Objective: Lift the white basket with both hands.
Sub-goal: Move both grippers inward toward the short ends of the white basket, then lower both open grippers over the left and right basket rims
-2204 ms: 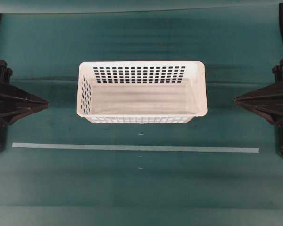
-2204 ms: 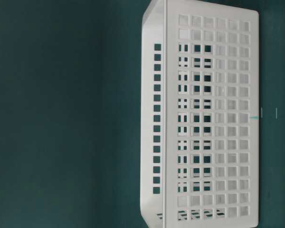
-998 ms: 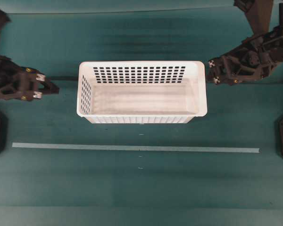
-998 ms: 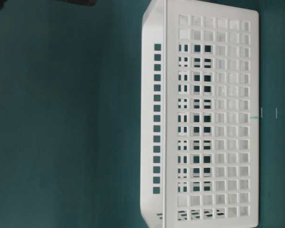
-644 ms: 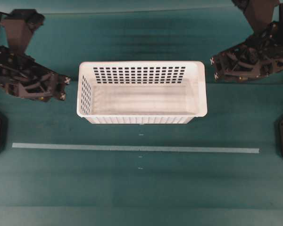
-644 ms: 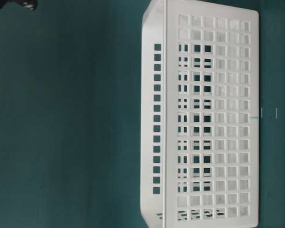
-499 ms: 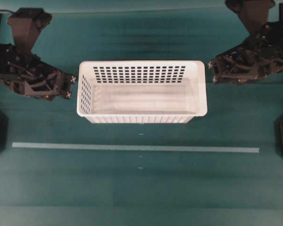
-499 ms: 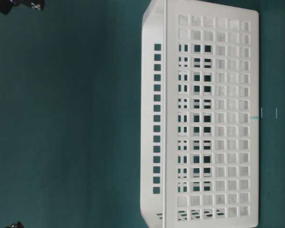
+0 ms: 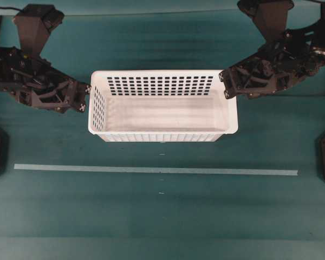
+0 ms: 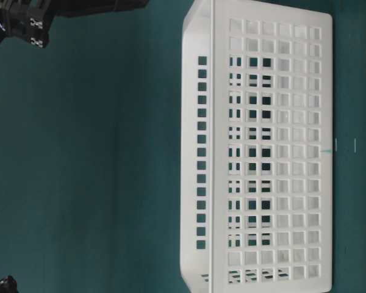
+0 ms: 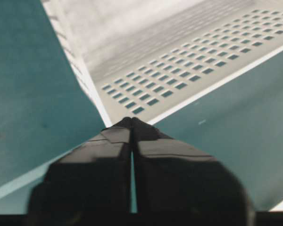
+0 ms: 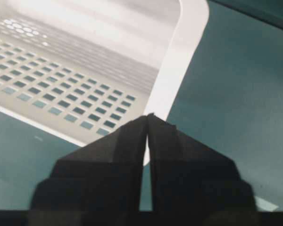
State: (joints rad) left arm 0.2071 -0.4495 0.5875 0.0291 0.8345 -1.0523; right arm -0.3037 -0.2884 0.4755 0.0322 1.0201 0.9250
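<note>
Flanking white basket (image 9: 162,105): left tool (image 9: 85,97), right tool (image 9: 225,86); tape strip (image 9: 151,170) nearby.

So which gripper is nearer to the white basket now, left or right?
Right, slightly. The right gripper overlaps the white basket at its right rim's far corner. The left gripper sits just outside the left end wall.
</note>
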